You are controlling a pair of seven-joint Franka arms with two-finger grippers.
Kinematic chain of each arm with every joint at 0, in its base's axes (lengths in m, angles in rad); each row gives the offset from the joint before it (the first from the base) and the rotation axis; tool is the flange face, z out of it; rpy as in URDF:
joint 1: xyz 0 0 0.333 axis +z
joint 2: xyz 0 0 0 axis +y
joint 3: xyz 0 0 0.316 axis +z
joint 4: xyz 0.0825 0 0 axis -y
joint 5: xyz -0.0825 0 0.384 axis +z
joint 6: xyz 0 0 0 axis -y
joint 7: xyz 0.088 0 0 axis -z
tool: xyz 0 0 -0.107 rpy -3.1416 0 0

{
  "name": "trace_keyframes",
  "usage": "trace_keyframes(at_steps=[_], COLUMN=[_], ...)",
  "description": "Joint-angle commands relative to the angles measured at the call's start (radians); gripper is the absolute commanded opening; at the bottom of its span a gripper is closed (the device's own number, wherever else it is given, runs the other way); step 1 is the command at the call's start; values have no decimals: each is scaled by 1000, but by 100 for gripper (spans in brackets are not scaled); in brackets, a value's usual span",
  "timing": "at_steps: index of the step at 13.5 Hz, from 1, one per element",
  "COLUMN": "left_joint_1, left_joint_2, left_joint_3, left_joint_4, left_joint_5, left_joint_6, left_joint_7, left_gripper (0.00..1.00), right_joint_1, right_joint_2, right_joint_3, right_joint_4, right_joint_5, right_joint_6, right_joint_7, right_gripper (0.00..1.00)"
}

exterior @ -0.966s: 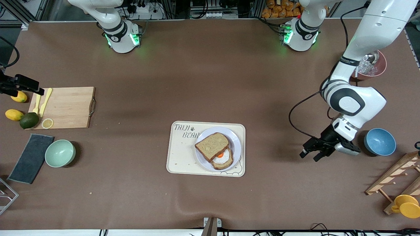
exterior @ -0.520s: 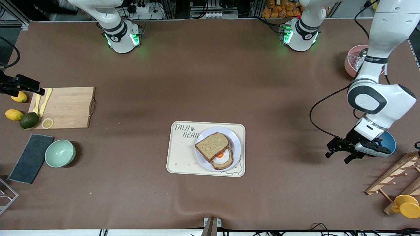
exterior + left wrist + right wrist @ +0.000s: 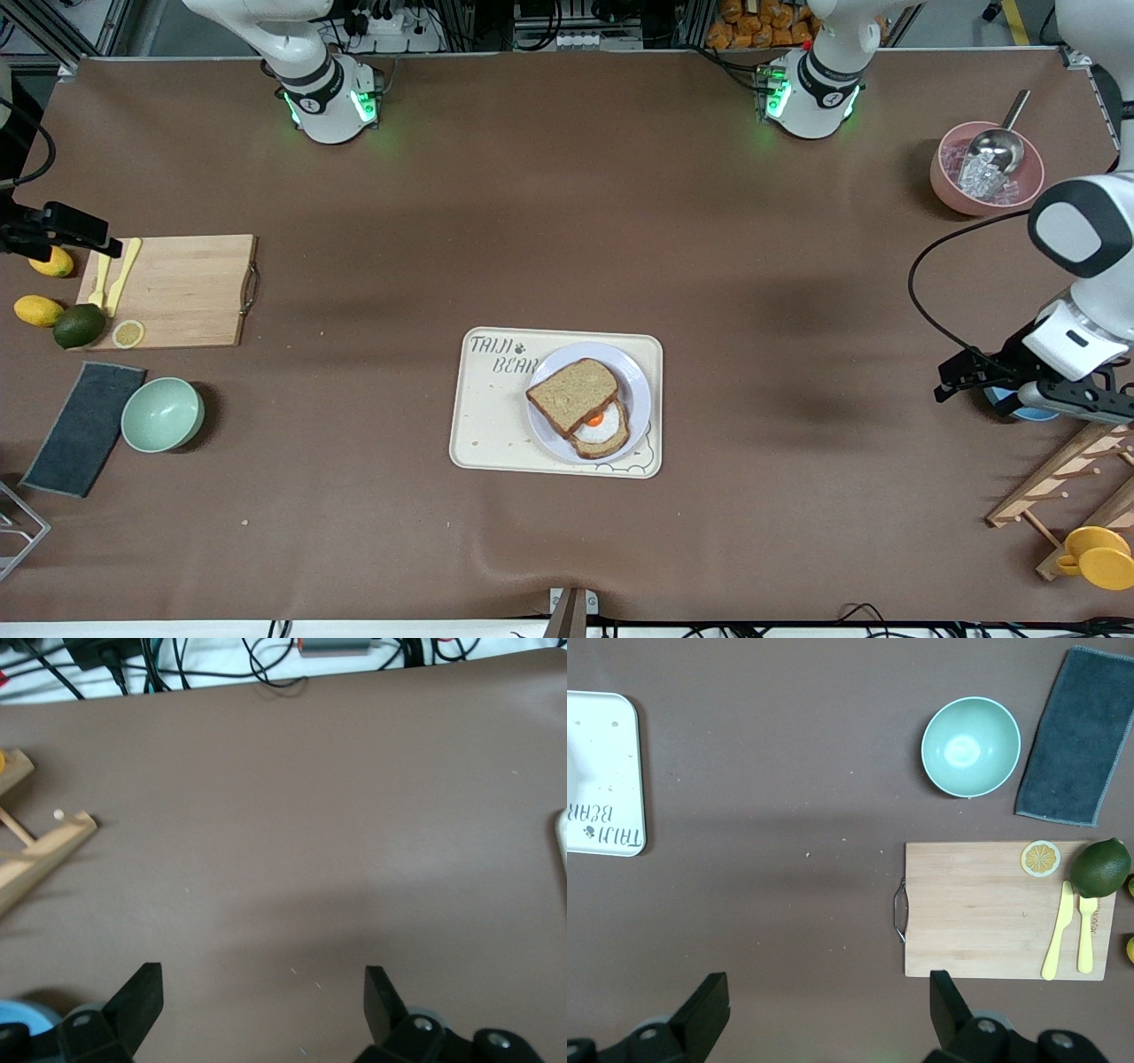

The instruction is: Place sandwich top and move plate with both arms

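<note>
Bread comes first: the brown wholegrain slice serving as sandwich top [image 3: 572,395] lies skewed on the egg-topped lower slice [image 3: 604,429], leaving the egg partly bare, both on the small round pale lavender plate [image 3: 636,376] that sits on the cream rectangular bear-printed tray [image 3: 496,416] at mid-table. The left gripper [image 3: 955,383], fingers spread wide and holding nothing, hangs over the blue bowl [image 3: 1019,411] at the left arm's end of the table, near the wooden rack [image 3: 1054,483]; the right gripper [image 3: 824,1014], equally wide and empty, hovers over bare cloth close to the wooden cutting board [image 3: 992,908], above the right arm's end. Likely trouble: the loose top slice could slide off if the plate is lifted unevenly by two arms, and the low rim offers little to pinch. Brown matte cloth covers the table, slightly rippled at the camera edge; cables and shelving line the robots' side.
</note>
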Motion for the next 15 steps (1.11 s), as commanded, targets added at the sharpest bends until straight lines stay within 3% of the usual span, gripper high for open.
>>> trace_keyframes(at_steps=[1, 4, 7, 10, 15], left_joint_1=[-7, -24, -153, -217, -316], left_joint_2=[-95, -166, -227, -299, -318], left_joint_3=[0, -46, -14, 1, 69], left_joint_4=[-1, 91, 191, 209, 269], left_joint_5=[98, 151, 219, 222, 225], left_joint_6=[-139, -381, -616, -776, -793], left_joint_7=[-123, -316, -481, -532, -526], left_gripper=[100, 100, 100, 100, 100], right_joint_1=[-1, -2, -2, -2, 27], right_joint_2=[-4, -3, -3, -3, -3], right_joint_3=[5, 5, 5, 5, 5], right_joint_4=[-4, -4, -6, -6, -18], right_joint_5=[-14, -13, -13, -13, -11], right_joint_6=[3, 0, 0, -2, -8], right_joint_7=[8, 6, 6, 6, 6], right_gripper=[100, 100, 100, 100, 100])
